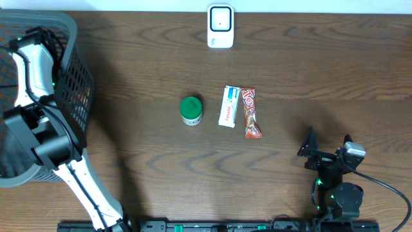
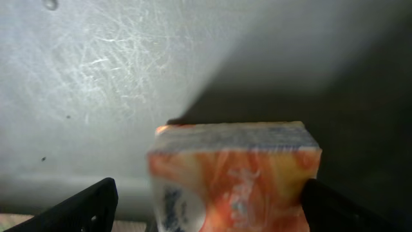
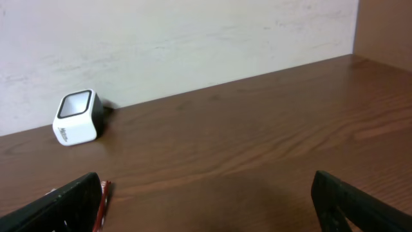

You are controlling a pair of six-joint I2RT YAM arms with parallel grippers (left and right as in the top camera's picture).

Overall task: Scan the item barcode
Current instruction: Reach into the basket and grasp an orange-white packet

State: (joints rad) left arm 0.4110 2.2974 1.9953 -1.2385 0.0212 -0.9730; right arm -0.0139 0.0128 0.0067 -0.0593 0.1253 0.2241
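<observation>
as l fingers [image 2: 90,205] gape, orange pkt [image 2: 244,174] maybe loose

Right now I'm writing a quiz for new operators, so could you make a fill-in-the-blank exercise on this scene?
The jar beside the white box has a ____ lid. The pack between the left gripper's fingers is mostly ____. The right gripper has its jaws standing ____.
Missing words: green; orange; open.
</observation>
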